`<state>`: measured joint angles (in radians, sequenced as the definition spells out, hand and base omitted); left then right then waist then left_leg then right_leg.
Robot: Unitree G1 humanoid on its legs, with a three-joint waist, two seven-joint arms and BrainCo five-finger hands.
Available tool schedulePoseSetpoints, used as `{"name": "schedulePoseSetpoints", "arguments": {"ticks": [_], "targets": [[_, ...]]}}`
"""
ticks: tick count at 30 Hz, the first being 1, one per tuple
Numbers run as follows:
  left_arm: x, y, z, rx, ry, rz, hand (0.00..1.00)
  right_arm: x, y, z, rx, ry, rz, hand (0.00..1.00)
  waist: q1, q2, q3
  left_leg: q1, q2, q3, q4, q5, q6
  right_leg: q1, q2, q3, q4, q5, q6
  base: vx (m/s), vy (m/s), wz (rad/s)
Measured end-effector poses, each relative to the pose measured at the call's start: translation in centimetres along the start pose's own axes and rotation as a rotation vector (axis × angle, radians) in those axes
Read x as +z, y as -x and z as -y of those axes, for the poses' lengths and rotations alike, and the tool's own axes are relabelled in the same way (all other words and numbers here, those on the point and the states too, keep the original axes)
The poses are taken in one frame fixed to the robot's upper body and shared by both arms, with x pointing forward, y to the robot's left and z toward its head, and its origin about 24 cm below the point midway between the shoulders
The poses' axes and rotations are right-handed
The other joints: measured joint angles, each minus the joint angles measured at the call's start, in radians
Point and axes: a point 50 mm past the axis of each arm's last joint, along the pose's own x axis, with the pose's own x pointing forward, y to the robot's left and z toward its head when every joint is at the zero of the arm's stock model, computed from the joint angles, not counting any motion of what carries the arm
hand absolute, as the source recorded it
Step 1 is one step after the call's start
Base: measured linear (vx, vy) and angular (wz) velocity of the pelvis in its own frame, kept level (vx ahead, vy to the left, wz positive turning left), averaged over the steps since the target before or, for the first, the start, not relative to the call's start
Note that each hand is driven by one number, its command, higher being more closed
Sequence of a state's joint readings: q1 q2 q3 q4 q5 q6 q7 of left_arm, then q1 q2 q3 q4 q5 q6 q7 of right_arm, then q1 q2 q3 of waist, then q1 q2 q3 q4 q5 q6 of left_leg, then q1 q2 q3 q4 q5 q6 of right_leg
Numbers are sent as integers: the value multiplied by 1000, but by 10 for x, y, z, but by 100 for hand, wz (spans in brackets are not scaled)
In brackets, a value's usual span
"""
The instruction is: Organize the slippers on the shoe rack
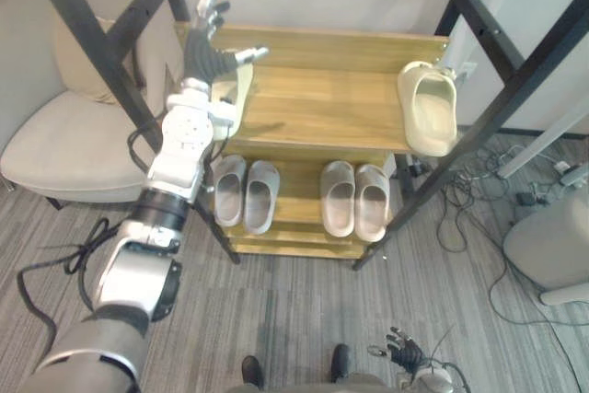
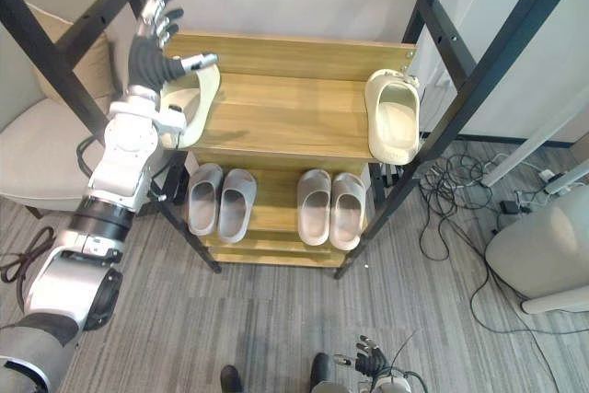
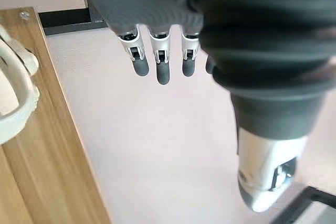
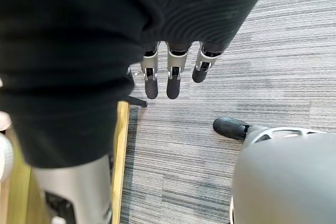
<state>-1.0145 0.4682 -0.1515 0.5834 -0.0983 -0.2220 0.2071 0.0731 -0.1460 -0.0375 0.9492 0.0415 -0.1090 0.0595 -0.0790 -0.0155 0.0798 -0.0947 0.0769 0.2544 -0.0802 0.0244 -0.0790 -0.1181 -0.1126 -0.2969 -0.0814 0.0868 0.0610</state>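
A beige slipper (image 2: pixel 195 98) lies at the left end of the wooden rack's top shelf (image 1: pixel 322 108). My left hand (image 1: pixel 204 52) is raised just above and beside it, open, its fingers (image 3: pixel 157 64) straight and holding nothing; the slipper's edge (image 3: pixel 13 103) shows past them. A second beige slipper (image 1: pixel 430 108) rests at the shelf's right end, overhanging the edge. On the lower shelf two pairs of slippers (image 1: pixel 246 192) (image 1: pixel 355 200) stand side by side. My right hand (image 1: pixel 405 352) hangs low over the carpet, open, fingers (image 4: pixel 168 80) relaxed.
A beige cushioned chair (image 1: pixel 64 149) stands left of the rack. Black slanted frame bars (image 1: pixel 110 43) cross on both sides. Loose cables (image 1: pixel 479 200) and a pale rounded object (image 1: pixel 552 246) lie on the carpet at the right. A wall is behind the rack.
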Motion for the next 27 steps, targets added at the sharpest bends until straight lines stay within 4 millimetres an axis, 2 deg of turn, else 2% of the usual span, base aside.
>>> {"name": "schedulePoseSetpoints", "arguments": {"ticks": [2,5,8,11,15,21,27], "targets": [[2,-5,-6,15,-37,0,0,3,-2,-7,12,-11,8,0,-3,0,7,-25,1,1,1,2,3,-29,1,7,7,2,-2,-12,-8,-7],[-11,-6,-13,30,-67,-74,0,3,-2,-19,35,-29,14,0,-5,-2,15,-27,1,0,6,2,3,-37,0,42,9,3,-4,9,-6,-11],[-10,-10,-17,39,-76,-86,0,10,-1,-24,32,-42,56,0,-4,-4,25,-30,1,0,13,0,5,-47,-3,71,19,3,-4,4,6,-7],[0,-17,-17,42,-85,-54,0,16,-1,-24,21,-42,89,0,-3,-4,25,-39,0,0,14,-4,9,-62,-6,87,23,3,-4,-6,1,-4],[2,-18,-17,39,-107,-44,0,16,1,-24,21,-42,100,0,-2,-4,25,-40,0,0,16,-4,9,-64,-6,90,23,3,-4,-8,-2,0],[-7,-17,-19,44,-136,-90,0,8,4,-25,18,-39,80,0,0,-4,25,-40,0,-6,17,-3,9,-63,-6,91,26,3,-4,-21,-6,0],[-13,-16,-34,89,-194,-120,0,6,4,-30,40,-15,73,0,2,-4,25,-37,-1,-17,19,-2,10,-55,-6,85,26,3,-3,-3,-5,3]]}}
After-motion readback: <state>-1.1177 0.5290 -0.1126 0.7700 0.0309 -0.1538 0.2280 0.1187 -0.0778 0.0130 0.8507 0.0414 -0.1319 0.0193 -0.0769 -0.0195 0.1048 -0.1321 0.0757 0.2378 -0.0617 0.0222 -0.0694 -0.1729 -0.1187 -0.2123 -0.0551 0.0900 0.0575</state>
